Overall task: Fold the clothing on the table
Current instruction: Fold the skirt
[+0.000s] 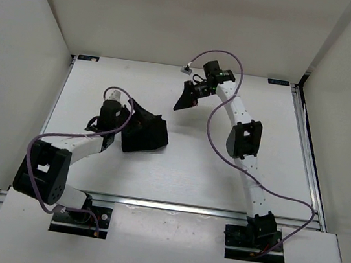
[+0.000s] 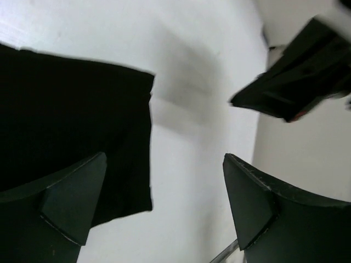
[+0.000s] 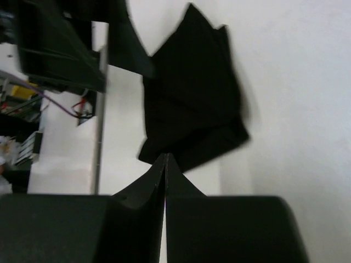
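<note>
White walls are closing in a matte white rectangular tabletop [image 1: 221, 177] with silver rails along its edges. The plain black soft fabric garment [image 1: 146, 134] is lying left of the tabletop's centre, well apart from every edge, bunched into a compact, roughly rectangular bundle with an uneven peaked flap on its far-left side.

The left hand [image 2: 164, 164] is hovering over the bundle's left part with its fingers spread wide. In the left wrist view the cloth is lying under one finger and bare tabletop under the other, and nothing is being pinched. The right hand [image 1: 184, 99] is hanging toward the middle of the far edge, apart from the garment, its fingers pressed together on nothing. Its wrist camera is looking back at the bundle.

Neither hand is gripping fabric, so the work seems to be sitting between folds, or close to its last one. The bundle is looking folded over already but untidy.

The next move probably calls for the spread left hand to come down on the loose flap or a free edge, pinch a single layer, and carry it across. The right hand would need to open first if it is to pin or lift the opposite side.
</note>
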Controlling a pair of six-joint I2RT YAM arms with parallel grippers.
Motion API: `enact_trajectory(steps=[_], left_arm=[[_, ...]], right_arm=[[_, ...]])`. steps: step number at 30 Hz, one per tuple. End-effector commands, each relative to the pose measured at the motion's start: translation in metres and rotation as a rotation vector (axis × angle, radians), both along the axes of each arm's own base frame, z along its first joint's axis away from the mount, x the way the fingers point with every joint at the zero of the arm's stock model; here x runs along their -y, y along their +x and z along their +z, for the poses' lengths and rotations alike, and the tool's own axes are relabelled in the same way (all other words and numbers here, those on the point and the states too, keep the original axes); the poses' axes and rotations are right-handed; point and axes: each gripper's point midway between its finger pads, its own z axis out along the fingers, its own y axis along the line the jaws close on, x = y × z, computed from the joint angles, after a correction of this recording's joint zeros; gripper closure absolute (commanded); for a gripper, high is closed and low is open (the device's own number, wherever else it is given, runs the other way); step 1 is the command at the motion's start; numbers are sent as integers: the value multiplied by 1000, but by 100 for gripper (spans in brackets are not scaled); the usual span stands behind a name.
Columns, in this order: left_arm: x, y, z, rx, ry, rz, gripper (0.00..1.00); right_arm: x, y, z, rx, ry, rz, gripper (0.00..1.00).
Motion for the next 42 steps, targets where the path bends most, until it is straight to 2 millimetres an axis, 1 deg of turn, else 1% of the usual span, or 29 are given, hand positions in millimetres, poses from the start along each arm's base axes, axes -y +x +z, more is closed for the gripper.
enact_trajectory(steps=[1,2,3,4,5,6,8,9,10,12,15,16,17,18,20,22,24,25,26,27,28,31,32,33,36,38,40,41,42], left_arm=[[-1,-15,-15,-39,114,-70,6],[-1,-19,-21,-57,116,-83,9],[3,-24,-27,-73,103,-110,20],[6,-29,-33,-83,102,-137,35],[6,-31,-38,-98,108,-148,45],[10,-33,-40,-101,105,-162,60],[15,-39,-47,-118,110,-185,81],[17,-41,-50,-125,111,-192,83],[17,-43,-52,-136,109,-197,84],[17,-45,-55,-136,109,-195,84],[16,-48,-58,-141,94,-199,83],[18,-50,-61,-149,91,-211,83],[17,-51,-67,-157,95,-206,83],[17,-53,-73,-175,95,-211,83],[21,-52,-77,-177,87,-223,84],[26,-52,-81,-187,84,-240,85],[37,-53,-87,-195,89,-272,87],[41,-55,-88,-200,91,-285,87],[46,-56,-91,-206,84,-304,88],[52,-58,-92,-206,82,-314,89],[54,-61,-97,-221,84,-317,90],[58,-69,-107,-261,98,-324,93],[57,-71,-110,-276,105,-320,94],[58,-74,-111,-280,101,-322,95],[60,-72,-108,-274,103,-327,94],[65,-67,-104,-259,94,-342,94],[72,-64,-103,-255,60,-367,95],[77,-66,-105,-262,41,-371,95],[81,-62,-99,-242,16,-370,95]], right_arm=[[-19,-44,59,-3,114,114,100],[-23,-50,57,-5,110,129,100],[-27,-57,54,-9,95,142,100],[-29,-59,49,-12,78,145,99],[-32,-62,46,-18,66,149,99],[-35,-65,39,-33,41,149,100],[-41,-70,25,-46,11,159,100],[-42,-75,20,-58,-10,162,100],[-46,-81,12,-73,-25,176,100],[-52,-87,9,-79,-44,183,100],[-58,-88,9,-93,-45,179,100],[-59,-88,6,-113,-51,174,100],[-65,-95,3,-109,-54,191,100],[-65,-95,-2,-117,-66,189,100],[-66,-96,-12,-109,-99,185,100],[-66,-97,-23,-158,-117,176,100],[-65,-93,-31,-183,-127,160,100],[-61,-88,-38,-201,-140,143,100],[-62,-84,-44,-199,-145,133,100],[-60,-84,-51,-221,-161,124,100],[-57,-76,-58,-225,-180,98,100],[-54,-76,-75,-207,-233,96,100],[-54,-72,-77,-174,-258,83,100],[-56,-74,-80,-169,-260,90,100],[-53,-70,-76,-158,-258,81,100],[-52,-70,-71,-173,-239,84,100],[-43,-66,-71,-201,-237,73,100],[-36,-65,-63,-206,-215,77,100],[-33,-67,-53,-176,-169,109,100]])
